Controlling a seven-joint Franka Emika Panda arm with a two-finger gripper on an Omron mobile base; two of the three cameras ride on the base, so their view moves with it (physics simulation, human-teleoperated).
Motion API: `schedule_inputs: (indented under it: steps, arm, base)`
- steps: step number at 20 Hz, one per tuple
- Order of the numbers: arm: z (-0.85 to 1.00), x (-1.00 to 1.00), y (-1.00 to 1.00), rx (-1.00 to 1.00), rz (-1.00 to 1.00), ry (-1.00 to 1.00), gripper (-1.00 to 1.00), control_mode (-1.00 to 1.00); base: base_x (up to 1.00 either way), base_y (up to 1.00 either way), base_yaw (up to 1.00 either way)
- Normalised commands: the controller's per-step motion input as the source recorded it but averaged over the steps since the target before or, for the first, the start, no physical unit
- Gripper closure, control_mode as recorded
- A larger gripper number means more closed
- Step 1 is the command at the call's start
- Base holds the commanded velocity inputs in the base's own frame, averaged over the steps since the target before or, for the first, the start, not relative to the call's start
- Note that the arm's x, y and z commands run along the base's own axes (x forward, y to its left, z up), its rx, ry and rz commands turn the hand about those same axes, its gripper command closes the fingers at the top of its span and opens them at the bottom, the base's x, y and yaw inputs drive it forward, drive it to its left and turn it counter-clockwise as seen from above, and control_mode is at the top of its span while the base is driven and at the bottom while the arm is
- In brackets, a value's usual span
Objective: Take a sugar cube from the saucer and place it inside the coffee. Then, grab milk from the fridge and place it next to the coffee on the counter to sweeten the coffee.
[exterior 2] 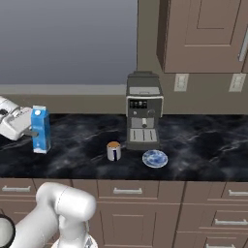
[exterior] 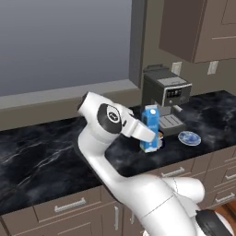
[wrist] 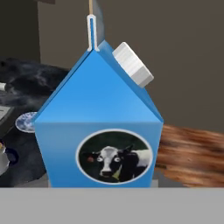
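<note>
My gripper (exterior: 147, 135) is shut on the milk (exterior: 150, 125), a blue gable-top carton held upright by its side just over the counter (exterior: 46, 152). From the right base, the gripper (exterior 2: 35, 131) and milk (exterior 2: 41, 130) are well left of the coffee (exterior 2: 114, 150), a white mug with brown liquid. The mug (exterior: 160, 137) peeks out from behind the carton. The blue saucer (exterior: 189, 138) lies right of the mug (exterior 2: 155, 158). Close up, the milk (wrist: 98, 131) shows a cow picture and a white cap. Whether the carton touches the counter I cannot tell. The sugar cube is hidden; the fridge is out of view.
A dark grey coffee machine (exterior: 166, 94) (exterior 2: 144, 111) stands against the wall just behind the mug and saucer. Brown wall cabinets (exterior 2: 203, 34) hang above it. Black marble stretches left (exterior: 37, 143) and right (exterior 2: 208, 140); drawers with silver handles run below.
</note>
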Motion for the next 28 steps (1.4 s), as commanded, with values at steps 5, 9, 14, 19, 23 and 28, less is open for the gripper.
schedule_inputs:
  steps: [5, 9, 14, 19, 23, 28]
  arm:
    - [-0.4, 0.72, -0.19, 0.0, 0.07, 0.0, 1.0, -1.0]
    - [-0.36, 0.64, -0.16, 0.0, 0.06, 0.0, 1.0, -1.0]
    - [-0.36, 0.52, -0.01, 0.0, 0.06, 0.03, 1.0, -1.0]
    - [-0.25, 0.57, 0.0, 0.0, 0.03, 0.05, 1.0, -1.0]
    - [-0.25, 0.34, 0.0, 0.0, 0.0, 0.03, 1.0, -1.0]
    - [-0.27, 0.36, -0.03, 0.0, 0.0, 0.03, 1.0, -1.0]
  base:
    - [0.0, 0.0, 0.0]
    - [0.0, 0.0, 0.0]
    - [0.0, 0.0, 0.0]
    - [0.0, 0.0, 0.0]
    - [0.0, 0.0, 0.0]
    - [0.0, 0.0, 0.0]
